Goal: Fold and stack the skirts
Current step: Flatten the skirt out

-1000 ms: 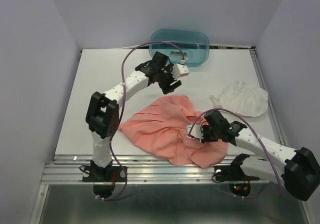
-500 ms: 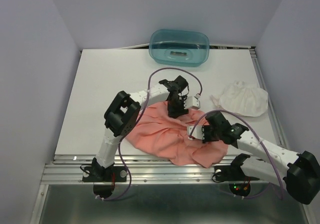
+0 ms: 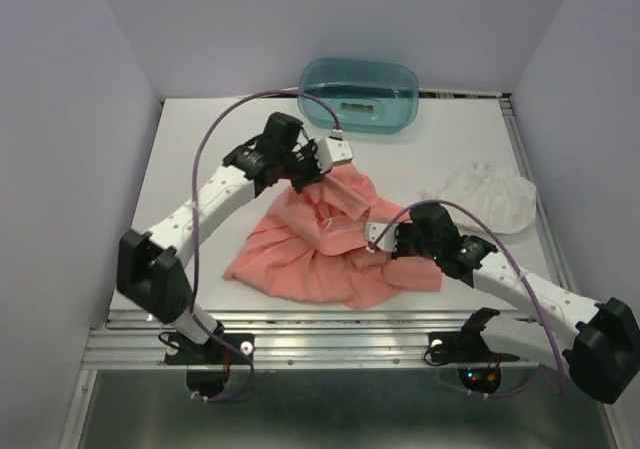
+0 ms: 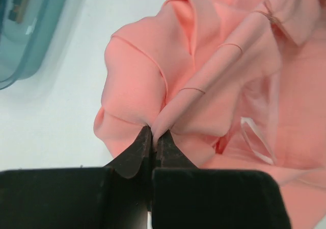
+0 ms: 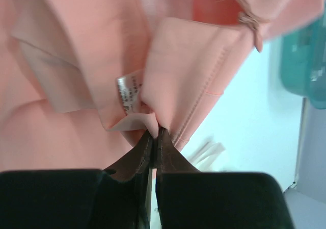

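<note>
Angled inward from either side, left gripper (image 4: 153, 137) and right gripper (image 5: 155, 134) each clenched on folds of the large salmon-pink gathered cloth skirt (image 3: 300, 264), mid-table. Two skirts counted; small white pleated cloth skirt (image 3: 482, 197) apart, rightward. One teal translucent plastic tub (image 3: 360, 94).

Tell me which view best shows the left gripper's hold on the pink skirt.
Left wrist: the left gripper is shut on a fold of the pink skirt, close up. Top external shows it at the skirt's far edge, the pinch hidden. Right wrist shows only the right gripper pinching another fold.
</note>
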`<state>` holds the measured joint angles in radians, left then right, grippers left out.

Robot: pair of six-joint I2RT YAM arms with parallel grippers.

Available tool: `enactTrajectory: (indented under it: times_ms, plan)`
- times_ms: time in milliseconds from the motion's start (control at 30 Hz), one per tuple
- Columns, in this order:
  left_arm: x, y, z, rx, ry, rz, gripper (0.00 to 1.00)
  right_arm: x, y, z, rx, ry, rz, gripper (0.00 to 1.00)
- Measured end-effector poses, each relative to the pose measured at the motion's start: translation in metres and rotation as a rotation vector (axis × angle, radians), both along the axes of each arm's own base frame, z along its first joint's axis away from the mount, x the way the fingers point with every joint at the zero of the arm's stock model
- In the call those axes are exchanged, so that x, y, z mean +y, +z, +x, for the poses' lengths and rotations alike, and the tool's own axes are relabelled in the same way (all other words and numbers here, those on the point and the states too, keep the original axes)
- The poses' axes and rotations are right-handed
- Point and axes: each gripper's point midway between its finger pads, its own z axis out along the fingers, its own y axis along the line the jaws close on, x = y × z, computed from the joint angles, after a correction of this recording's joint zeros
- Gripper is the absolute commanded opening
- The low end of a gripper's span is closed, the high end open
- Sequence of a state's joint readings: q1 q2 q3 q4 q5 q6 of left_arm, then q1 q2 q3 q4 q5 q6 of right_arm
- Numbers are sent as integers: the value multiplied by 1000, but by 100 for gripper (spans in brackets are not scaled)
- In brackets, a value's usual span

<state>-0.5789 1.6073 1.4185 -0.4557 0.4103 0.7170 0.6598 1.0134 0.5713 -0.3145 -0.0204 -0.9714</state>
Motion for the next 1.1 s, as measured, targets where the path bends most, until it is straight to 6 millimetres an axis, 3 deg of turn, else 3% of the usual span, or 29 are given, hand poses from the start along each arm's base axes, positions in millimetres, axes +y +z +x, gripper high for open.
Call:
enactTrajectory:
  times_ms: [67,167,233,367,500,600,800,867,1100]
  plan:
    - [22,28,-14,-78,9,-39,0,10,23,17,-49,-18,56,1]
    - [44,38,-38,-135,-16,-58,0,13,50,37,-82,-58,129,1]
    - [56,25,-57,-134,-66,-49,0,12,69,53,-83,-83,191,1]
    - [60,-3,-81,-94,-200,-31,0,9,91,70,-63,-81,283,1]
    - [59,-20,-93,-49,-294,-21,0,8,76,59,1,-35,269,1]
    - [56,-42,-96,98,-361,-24,0,4,59,43,51,-5,241,1]
    - [36,-52,-80,343,-425,-102,0,-13,40,32,95,-28,197,1]
    - [27,-51,-87,387,-451,-118,0,-16,38,34,98,-42,191,1]
    - [-17,-38,-150,476,-560,-92,0,-28,18,39,151,-116,152,1]
